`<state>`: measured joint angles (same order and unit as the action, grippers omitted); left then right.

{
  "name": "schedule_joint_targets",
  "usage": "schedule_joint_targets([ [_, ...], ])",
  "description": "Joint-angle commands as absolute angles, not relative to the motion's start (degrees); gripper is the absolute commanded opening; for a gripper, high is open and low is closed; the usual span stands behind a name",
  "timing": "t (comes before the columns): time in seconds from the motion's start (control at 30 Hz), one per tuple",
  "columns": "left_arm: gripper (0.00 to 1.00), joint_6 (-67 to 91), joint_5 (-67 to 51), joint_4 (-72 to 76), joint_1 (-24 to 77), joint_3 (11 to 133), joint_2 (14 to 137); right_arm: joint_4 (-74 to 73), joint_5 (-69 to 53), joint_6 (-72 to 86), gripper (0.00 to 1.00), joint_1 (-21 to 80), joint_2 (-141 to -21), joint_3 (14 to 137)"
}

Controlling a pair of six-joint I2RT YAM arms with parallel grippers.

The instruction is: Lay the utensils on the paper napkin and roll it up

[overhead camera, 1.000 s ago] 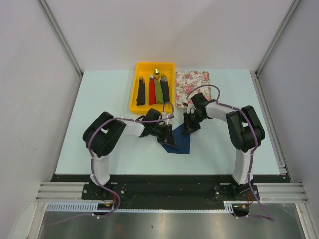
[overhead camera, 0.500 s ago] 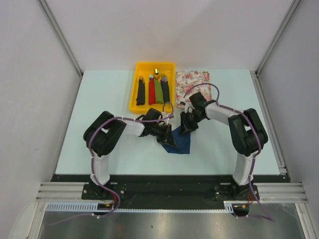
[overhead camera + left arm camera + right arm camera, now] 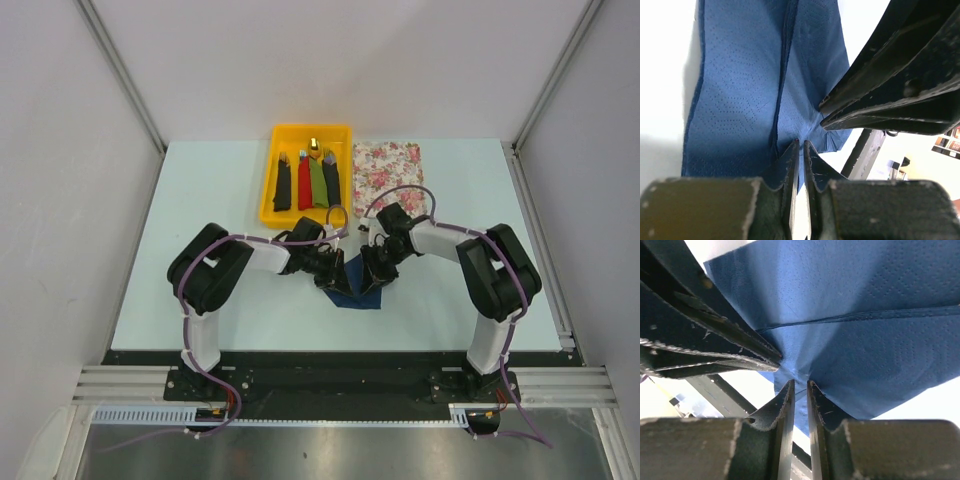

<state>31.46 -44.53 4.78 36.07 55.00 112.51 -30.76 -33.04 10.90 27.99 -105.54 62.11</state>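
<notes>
Napkin first: the paper napkin (image 3: 362,298) lies on the table (image 3: 220,200), in the middle and toward the near side, between your two arms. From above only a part of it shows, a dark blue patch under and just in front of the two wrists. It is well apart from the yellow tray (image 3: 268,195) and the floral mat (image 3: 388,172), which stand side by side at the far edge. In the tray lie narrow bundles (image 3: 304,185) in black, red and green.

Your left gripper (image 3: 801,146) and your right gripper (image 3: 799,386) meet over the napkin, tip to tip. In the left wrist view the two fingers (image 3: 790,167) are almost together, with only a thin slit between them. The blue paper goes into this slit at the tips, so the gripper pinches the napkin at its edge. The right wrist view shows you the same: the fingers are nearly closed and a point of the paper is drawn down between them. Each camera shows also the other gripper coming in from the side, its tips touching the paper just beside.

The napkin is not flat. A crease (image 3: 782,75) runs across it away from the pinched place, and around the tips the paper is gathered into small wrinkles. What lies under the fold you cannot tell.
</notes>
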Motion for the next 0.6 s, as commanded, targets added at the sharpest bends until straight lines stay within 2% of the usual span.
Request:
schedule_joint_targets([
  [0.0, 0.14, 29.79, -40.25, 2.2, 36.12, 55.99, 113.2, -29.53, -32.79, 10.63, 0.2, 28.39, -107.4, 61.44],
  [0.13, 0.22, 30.32, -41.74, 4.46, 34.81, 55.2, 110.93, -29.0, -30.85, 10.11, 0.19, 28.21, -110.29, 61.61],
  [0.17, 0.29, 30.76, -42.36, 5.7, 34.11, 54.33, 108.22, -28.92, -30.5, 10.02, 0.19, 28.13, -110.74, 61.61],
  [0.23, 0.39, 31.81, -43.85, 8.34, 31.22, 50.99, 105.31, -28.92, -30.15, 9.67, 0.19, 27.95, -111.35, 61.61],
  [0.27, 0.48, 31.56, -44.03, 7.83, 29.98, 50.11, 104.07, -28.83, -29.8, 9.58, 0.19, 27.95, -111.71, 61.52],
  [0.37, 0.61, 28.05, -42.45, 2.47, 25.94, 48.61, 99.94, -28.57, -29.45, 9.58, 0.19, 27.95, -111.97, 61.44],
  [0.43, 0.67, 24.72, -40.62, -1.99, 24.0, 47.99, 98.0, -28.22, -29.44, 9.67, 0.19, 27.95, -112.15, 61.35],
  [0.57, 0.7, 21.36, -38.76, -5.1, 23.12, 47.46, 99.31, -27.6, -29.27, 10.02, 0.19, 27.95, -112.5, 61.44],
])
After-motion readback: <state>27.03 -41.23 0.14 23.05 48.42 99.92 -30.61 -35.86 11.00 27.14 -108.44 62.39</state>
